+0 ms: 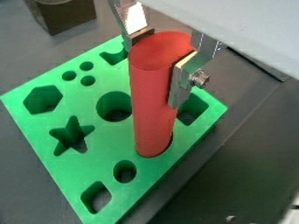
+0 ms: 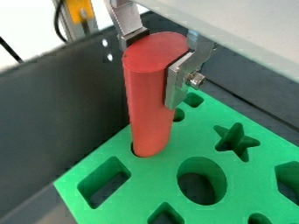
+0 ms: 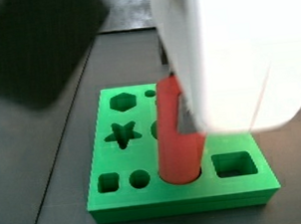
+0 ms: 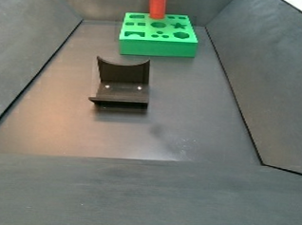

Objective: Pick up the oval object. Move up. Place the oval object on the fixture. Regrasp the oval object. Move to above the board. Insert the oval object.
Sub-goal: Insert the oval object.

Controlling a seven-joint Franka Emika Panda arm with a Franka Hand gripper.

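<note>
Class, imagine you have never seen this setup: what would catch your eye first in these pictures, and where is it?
First, the red oval object, standing upright with its lower end in a cut-out of the bright green board. The pincer grips it near the top, silver fingers on either side. In a side view, the dark fixture sits apart on the grey floor, nearer the camera than the board.

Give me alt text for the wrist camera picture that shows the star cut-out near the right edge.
A red peg stands upright, its lower end in a cut-out of the green board, gripped near its top by the tool. A star cut-out lies beside it, on a dark floor.
</note>
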